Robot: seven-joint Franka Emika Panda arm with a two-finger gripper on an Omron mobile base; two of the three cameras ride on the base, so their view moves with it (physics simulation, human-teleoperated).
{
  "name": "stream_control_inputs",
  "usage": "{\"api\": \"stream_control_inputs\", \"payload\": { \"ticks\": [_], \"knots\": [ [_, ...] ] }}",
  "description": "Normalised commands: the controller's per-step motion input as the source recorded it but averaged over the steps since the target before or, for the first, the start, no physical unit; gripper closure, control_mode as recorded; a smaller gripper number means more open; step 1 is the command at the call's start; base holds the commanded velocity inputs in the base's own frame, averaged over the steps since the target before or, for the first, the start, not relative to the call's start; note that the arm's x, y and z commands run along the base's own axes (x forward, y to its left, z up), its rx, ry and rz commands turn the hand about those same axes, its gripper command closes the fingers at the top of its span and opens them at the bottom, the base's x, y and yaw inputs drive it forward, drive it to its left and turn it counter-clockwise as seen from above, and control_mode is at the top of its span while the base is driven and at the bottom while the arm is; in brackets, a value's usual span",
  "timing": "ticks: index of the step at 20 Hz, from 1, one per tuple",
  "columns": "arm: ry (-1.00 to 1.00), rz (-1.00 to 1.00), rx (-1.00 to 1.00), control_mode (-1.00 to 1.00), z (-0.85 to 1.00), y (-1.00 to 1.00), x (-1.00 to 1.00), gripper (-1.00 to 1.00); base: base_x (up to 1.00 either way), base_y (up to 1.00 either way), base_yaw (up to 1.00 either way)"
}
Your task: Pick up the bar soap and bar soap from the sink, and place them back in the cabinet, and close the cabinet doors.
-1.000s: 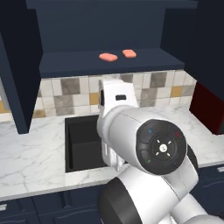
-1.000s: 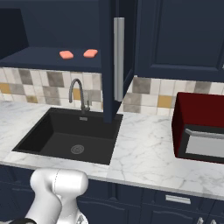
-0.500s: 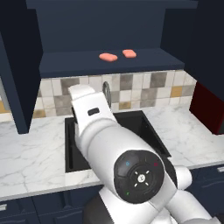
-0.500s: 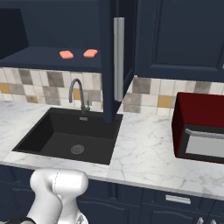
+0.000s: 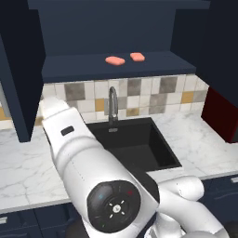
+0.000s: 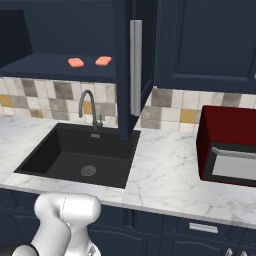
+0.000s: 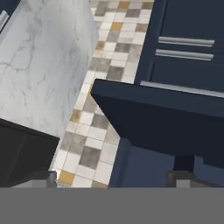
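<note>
Both salmon-pink bar soaps (image 5: pixel 114 60) (image 5: pixel 137 56) lie side by side on the navy shelf of the open cabinet (image 5: pixel 79 66); from the right they appear as soap (image 6: pixel 76 62) and soap (image 6: pixel 103 61). Below them the black sink (image 5: pixel 160 146) (image 6: pixel 47 150) holds no soap. The cabinet doors stand open: the left door (image 5: pixel 18 79) and the right door (image 6: pixel 125 75) with its long silver handle (image 6: pixel 135 67). My arm (image 5: pixel 69 139) reaches left in front of the counter. In the hand view my gripper (image 7: pixel 113 180) is open and holds nothing, facing the tiled wall and the left door's navy panel (image 7: pixel 162 118).
A curved grey faucet (image 5: pixel 111 104) rises behind the basin. A dark red microwave (image 6: pixel 230 145) sits on the marble counter (image 6: pixel 165 175) to the right. Closed navy wall cabinets (image 6: pixel 205 40) hang above it. Low navy fronts run under the counter.
My arm has swung left across the left base view, from over the sink toward the left door. The soaps, doors and camera views are unchanged.
</note>
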Motion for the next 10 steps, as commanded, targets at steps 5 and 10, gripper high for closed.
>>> {"api": "stream_control_inputs", "payload": {
  "ticks": [5,10],
  "knots": [
    [-0.09,0.03,0.00,-1.00,0.00,0.41,0.00,-1.00,0.00,0.00,0.00],
    [-0.13,0.01,0.00,-1.00,-0.01,0.37,0.00,-1.00,0.00,0.00,0.00]
  ]
}}
